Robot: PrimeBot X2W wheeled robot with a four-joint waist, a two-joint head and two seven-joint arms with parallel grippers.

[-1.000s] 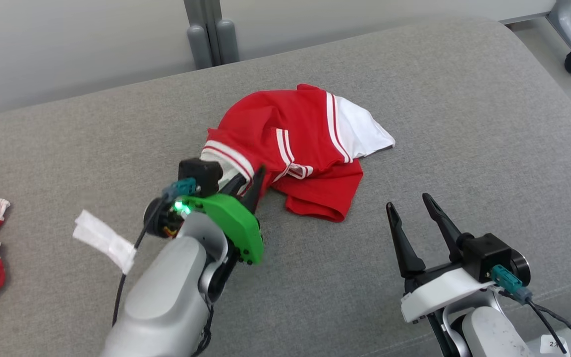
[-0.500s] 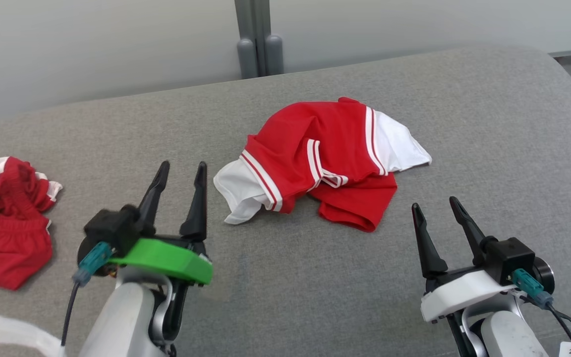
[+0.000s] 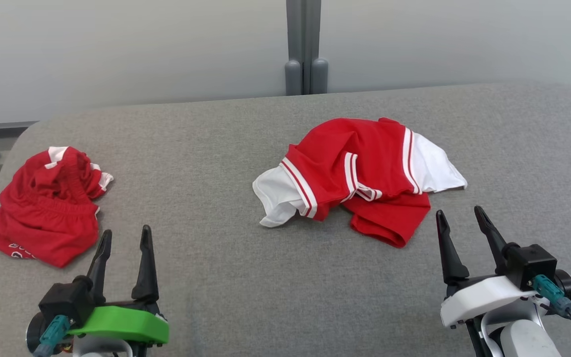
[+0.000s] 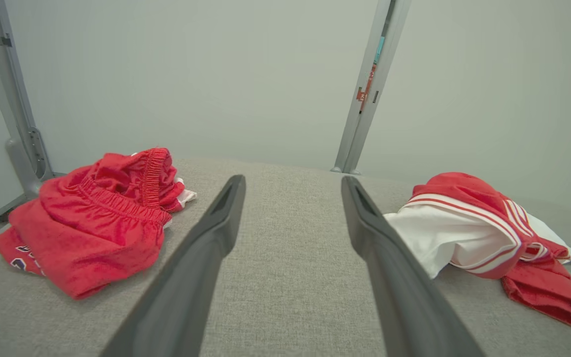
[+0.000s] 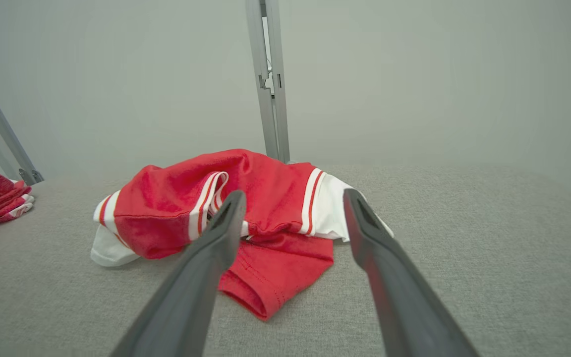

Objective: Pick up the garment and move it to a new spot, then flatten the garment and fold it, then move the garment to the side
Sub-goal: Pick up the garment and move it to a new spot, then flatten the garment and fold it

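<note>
A crumpled red garment (image 3: pixel 360 171) with white panels and stripes lies on the grey cushioned surface (image 3: pixel 216 144), right of centre. My left gripper (image 3: pixel 126 231) stands open at the lower left, far from the garment, nothing between its fingers. My right gripper (image 3: pixel 458 211) stands open at the lower right, fingertips just short of the garment's near red hem. In the left wrist view the garment (image 4: pixel 469 233) lies right of the open left gripper (image 4: pixel 293 179). In the right wrist view the garment (image 5: pixel 181 208) sits straight ahead of the open right gripper (image 5: pixel 294 193).
A second bunched red garment (image 3: pixel 42 208) lies at the surface's left end, also in the left wrist view (image 4: pixel 97 218). A grey post (image 3: pixel 305 49) rises against the pale wall behind. The surface's rounded left edge drops off beside that pile.
My left gripper has come away from the garment's white left end and drawn back to the lower left, now open. The head camera has swung left. The right gripper has kept its pose.
</note>
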